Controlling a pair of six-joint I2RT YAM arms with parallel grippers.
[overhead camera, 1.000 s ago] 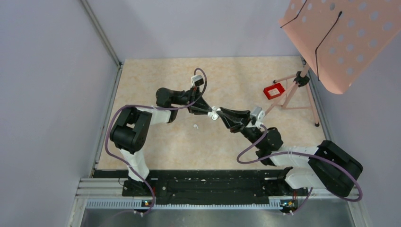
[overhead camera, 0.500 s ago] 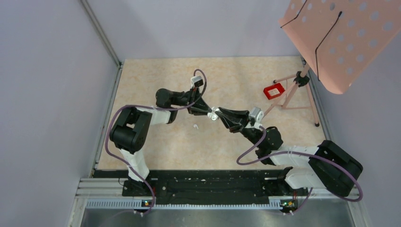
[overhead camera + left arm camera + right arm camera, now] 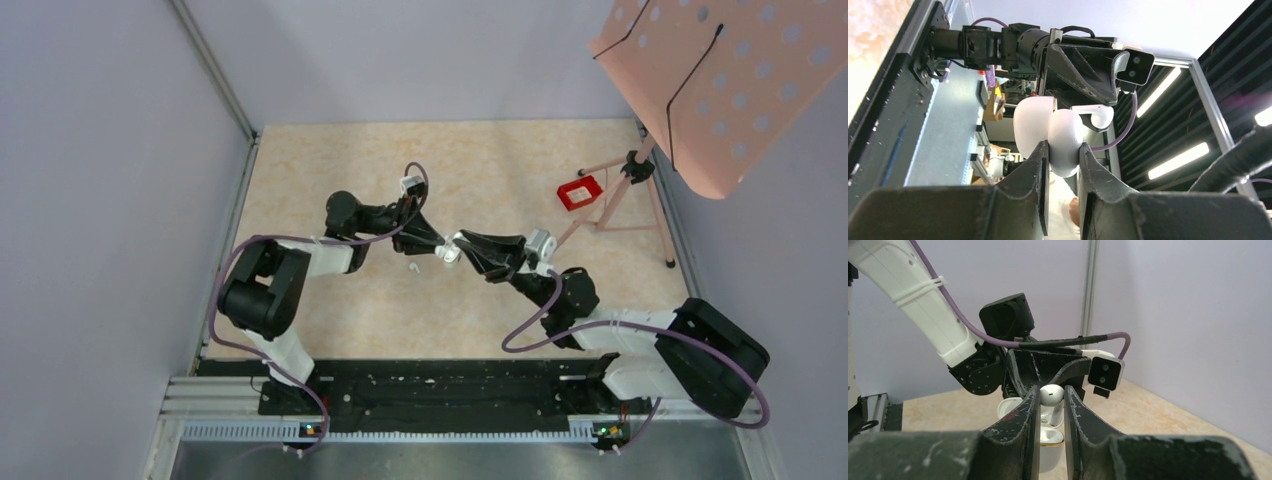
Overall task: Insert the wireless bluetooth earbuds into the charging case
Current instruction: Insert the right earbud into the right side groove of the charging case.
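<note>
Grip on the charging case (image 3: 1034,127) is provided by the left pincer (image 3: 1064,152), which is closed against the white shell. The case is held with its lid open above the tabletop (image 3: 500,170). One white stemmed earbud (image 3: 1052,391) is clamped in the closed right pincer (image 3: 1051,397), close over the open case; whether the two touch cannot be told. A second white earbud (image 3: 412,268) is seen lying on the tabletop, just beside the left pincer.
</note>
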